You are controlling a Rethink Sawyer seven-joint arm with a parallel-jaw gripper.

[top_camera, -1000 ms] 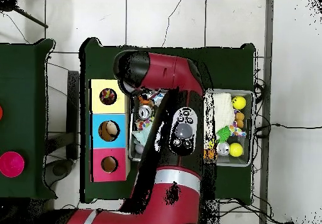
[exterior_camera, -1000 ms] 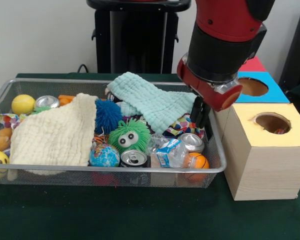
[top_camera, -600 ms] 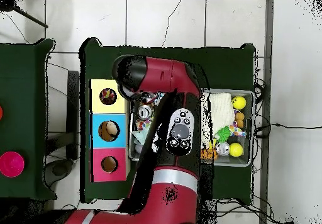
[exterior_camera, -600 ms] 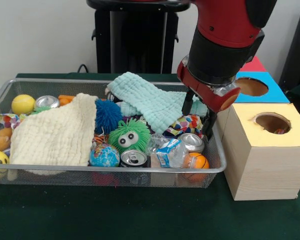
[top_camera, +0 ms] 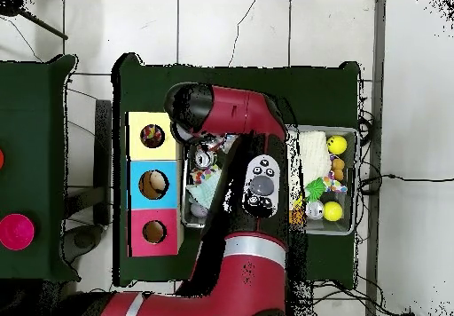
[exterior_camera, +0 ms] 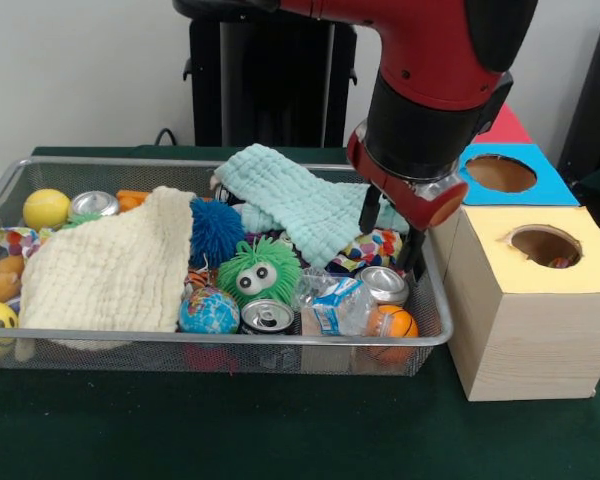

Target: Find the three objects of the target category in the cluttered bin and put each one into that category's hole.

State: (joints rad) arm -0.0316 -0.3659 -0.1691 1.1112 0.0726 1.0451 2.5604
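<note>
In the front view my gripper (exterior_camera: 392,235) hangs open over the right end of the wire bin (exterior_camera: 230,340), with nothing between its fingers. A multicoloured patterned toy (exterior_camera: 372,246) lies just under it. A silver can (exterior_camera: 385,283) stands a little in front of the fingertips. A second can (exterior_camera: 268,315) lies at the bin's front rim, and a third can (exterior_camera: 93,203) is at the far left. The yellow-topped wooden box (exterior_camera: 525,300) with its hole (exterior_camera: 545,245) stands right of the bin. In the overhead view the arm (top_camera: 253,153) hides the gripper.
A cream cloth (exterior_camera: 110,265) and a mint cloth (exterior_camera: 300,205) cover part of the bin. Around them lie a green fuzzy toy (exterior_camera: 258,268), a blue spiky ball (exterior_camera: 215,230), a globe ball (exterior_camera: 208,310), a crushed bottle (exterior_camera: 335,300) and yellow balls (exterior_camera: 45,207). A blue box (exterior_camera: 500,172) stands behind.
The fingers, close together a second ago, now stand apart. The arm has shifted a little to the left over the bin's right end.
</note>
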